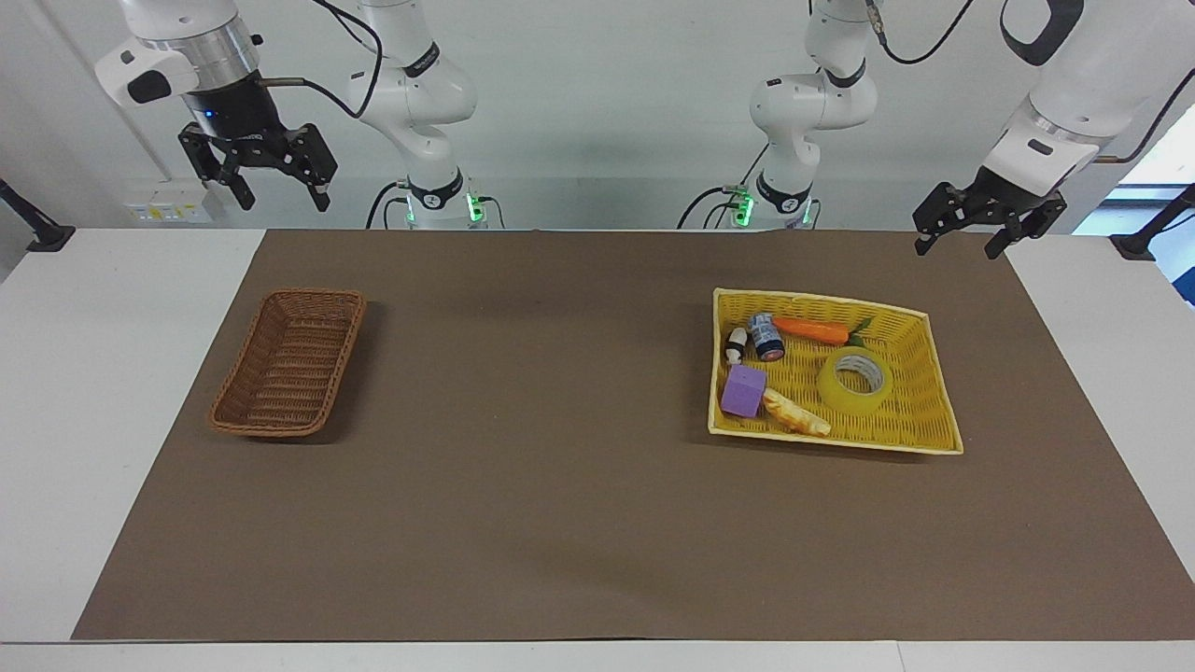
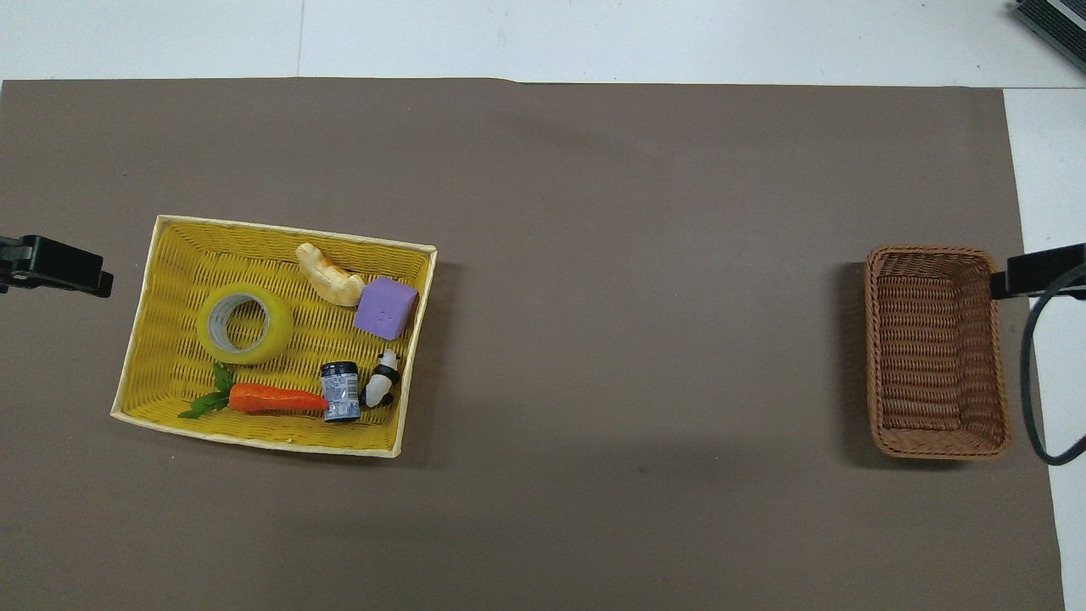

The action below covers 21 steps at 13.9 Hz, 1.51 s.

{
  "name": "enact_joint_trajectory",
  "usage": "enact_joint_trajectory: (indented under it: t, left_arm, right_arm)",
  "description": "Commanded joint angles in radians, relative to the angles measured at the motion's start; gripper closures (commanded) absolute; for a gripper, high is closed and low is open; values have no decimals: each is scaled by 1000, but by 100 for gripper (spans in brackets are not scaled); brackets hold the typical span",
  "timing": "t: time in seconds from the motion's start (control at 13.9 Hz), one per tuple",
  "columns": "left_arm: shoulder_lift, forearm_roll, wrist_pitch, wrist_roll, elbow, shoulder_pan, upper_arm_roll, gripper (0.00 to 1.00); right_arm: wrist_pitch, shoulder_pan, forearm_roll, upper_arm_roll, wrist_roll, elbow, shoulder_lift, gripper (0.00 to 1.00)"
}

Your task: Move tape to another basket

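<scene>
A white counter (image 1: 56,420) carries a broad brown mat (image 1: 560,513), with a pale wall rising at the robots' end. On the mat toward the left arm's end sits a yellow tray basket (image 1: 920,411). In it the tape (image 1: 855,380) lies flat, hole upward, with an orange toy carrot (image 1: 810,329) nearer to the robots, a small dark jar (image 1: 767,337) and a panda figure (image 1: 737,345) beside that, and a purple block (image 1: 743,390) touching a piece of bread (image 1: 795,413) farther from the robots. Toward the right arm's end, well apart, stands the dark-brown wicker basket (image 1: 289,362); bare mat lies between the two baskets. The left pincer (image 1: 966,242) hangs open over the mat's edge near the yellow tray. The right pincer (image 1: 285,200) hangs open, raised above the counter's edge, holding nothing.
</scene>
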<state>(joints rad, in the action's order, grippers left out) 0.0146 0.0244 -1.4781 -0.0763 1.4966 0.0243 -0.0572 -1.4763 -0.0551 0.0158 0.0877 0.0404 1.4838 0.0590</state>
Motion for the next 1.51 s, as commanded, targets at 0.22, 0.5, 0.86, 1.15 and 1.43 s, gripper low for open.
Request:
enact_joint_trajectory:
  t: [0.22,0.5,0.86,1.15,1.43]
  left_arm:
    - [-33,-12,13,-16,10,14,-9,0]
    - [-36,-12,18,-16,17,16,-9,0]
    - [-50,-12,18,-14,40,17,-7,0]
    - [-56,-11,12,-20,56,34,-7,0]
    - [-64,-11,9,-22,65,34,-7,0]
  right_arm:
    - [19,11,10,-6,-4,-13,-4,0]
    - [21,11,10,-5,-4,-13,-4,0]
    - [21,11,10,-6,-4,-13,-2,0]
    - [21,11,10,-5,-4,-13,-4,0]
    - [21,11,10,-5,-4,-13,-4,0]
